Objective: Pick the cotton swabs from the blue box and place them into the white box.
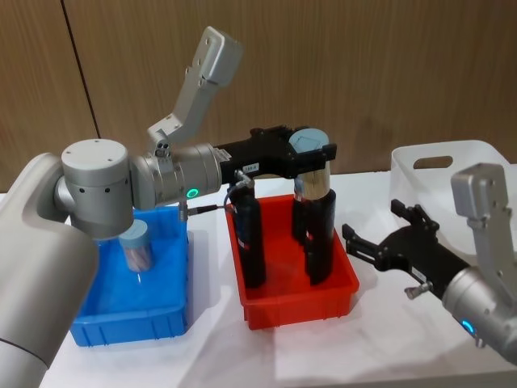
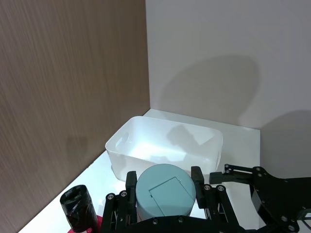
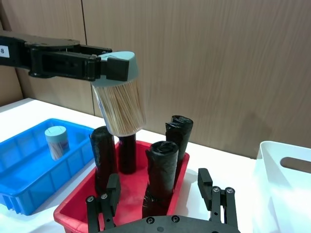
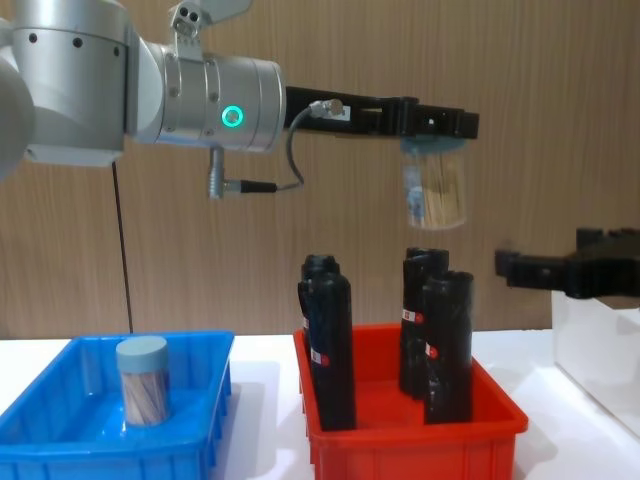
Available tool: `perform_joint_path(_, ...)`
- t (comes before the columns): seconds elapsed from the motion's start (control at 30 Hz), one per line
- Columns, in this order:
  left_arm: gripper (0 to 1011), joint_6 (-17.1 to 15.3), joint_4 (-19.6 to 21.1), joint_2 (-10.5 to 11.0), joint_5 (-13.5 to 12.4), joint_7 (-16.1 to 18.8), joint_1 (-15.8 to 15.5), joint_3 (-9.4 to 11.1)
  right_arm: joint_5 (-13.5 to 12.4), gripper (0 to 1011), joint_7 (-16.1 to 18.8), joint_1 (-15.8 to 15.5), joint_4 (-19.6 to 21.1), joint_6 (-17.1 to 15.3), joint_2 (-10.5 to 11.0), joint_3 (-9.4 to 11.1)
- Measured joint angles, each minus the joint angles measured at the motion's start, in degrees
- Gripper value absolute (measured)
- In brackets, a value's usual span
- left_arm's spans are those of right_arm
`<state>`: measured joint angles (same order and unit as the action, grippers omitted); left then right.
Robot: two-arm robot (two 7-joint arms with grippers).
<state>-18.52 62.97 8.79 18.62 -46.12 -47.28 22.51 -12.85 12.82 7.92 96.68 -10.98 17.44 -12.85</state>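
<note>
My left gripper (image 1: 311,152) is shut on a clear cylinder of cotton swabs (image 1: 313,170) with a grey-blue lid, held in the air above the red bin. The lid (image 2: 165,191) sits between the fingers in the left wrist view, and the swabs (image 4: 435,195) hang tilted in the chest view. A second cylinder of cotton swabs (image 1: 136,246) stands upright in the blue box (image 1: 129,327) at the left. The white box (image 1: 440,166) stands at the far right. In front of it my right gripper (image 1: 367,246) hovers open and holds nothing.
A red bin (image 1: 299,303) sits between the blue box and the white box, with four tall black rolls (image 1: 250,234) standing in it under the held swabs. A wood-panelled wall runs behind the white table.
</note>
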Motion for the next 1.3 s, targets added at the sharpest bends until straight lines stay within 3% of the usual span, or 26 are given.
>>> perform_joint_path(0.67, 682, 0.00, -0.11, -0.05, -0.10, -0.14, -0.09, 0.00, -3.07, 1002, 5.26, 7.09, -5.26, -3.91, -2.83, 0.01)
perform_joint_path(1.3, 682, 0.00, -0.11, -0.05, -0.09, -0.14, -0.11, 0.00, -2.82, 1002, 7.27, 10.66, -8.40, -4.54, -4.89, -1.18)
